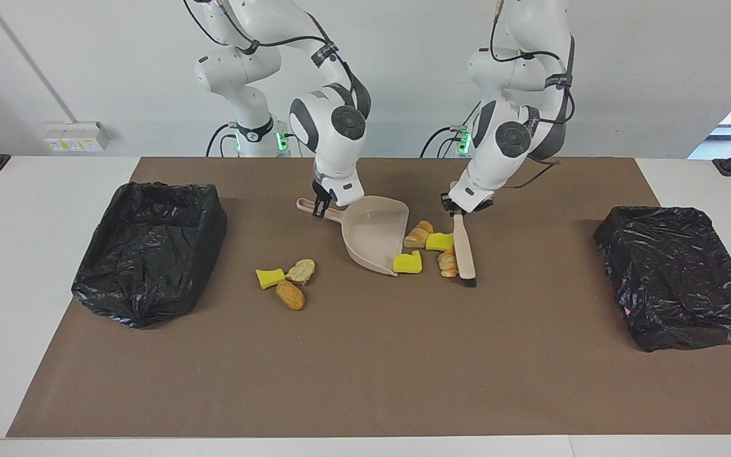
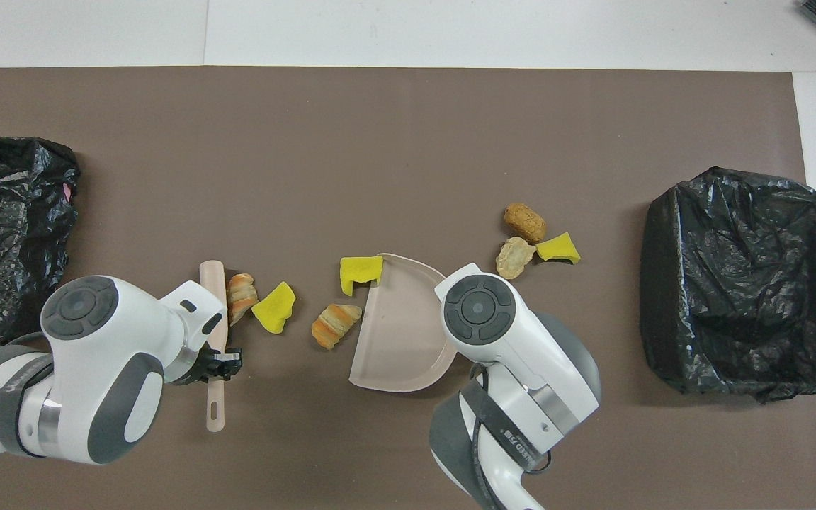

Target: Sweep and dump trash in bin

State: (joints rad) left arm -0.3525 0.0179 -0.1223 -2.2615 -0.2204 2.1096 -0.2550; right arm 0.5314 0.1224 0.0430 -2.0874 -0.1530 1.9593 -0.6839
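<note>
My right gripper [image 1: 322,207] is shut on the handle of the beige dustpan [image 1: 372,236], which rests on the mat with its mouth toward the left arm's end. It also shows in the overhead view [image 2: 397,333]. My left gripper [image 1: 459,209] is shut on the handle of the brush [image 1: 464,251], whose bristles touch the mat. Between pan and brush lie a yellow sponge chunk [image 1: 407,262] at the pan's lip, a bread piece [image 1: 417,236], another yellow chunk [image 1: 440,241] and a croissant piece [image 1: 448,261] against the brush. Three more scraps [image 1: 290,285] lie beside the pan toward the right arm's end.
A bin lined with a black bag [image 1: 150,251] stands at the right arm's end of the brown mat. A second black-lined bin [image 1: 676,276] stands at the left arm's end. The white table edge [image 1: 365,447] runs along the mat's edge farthest from the robots.
</note>
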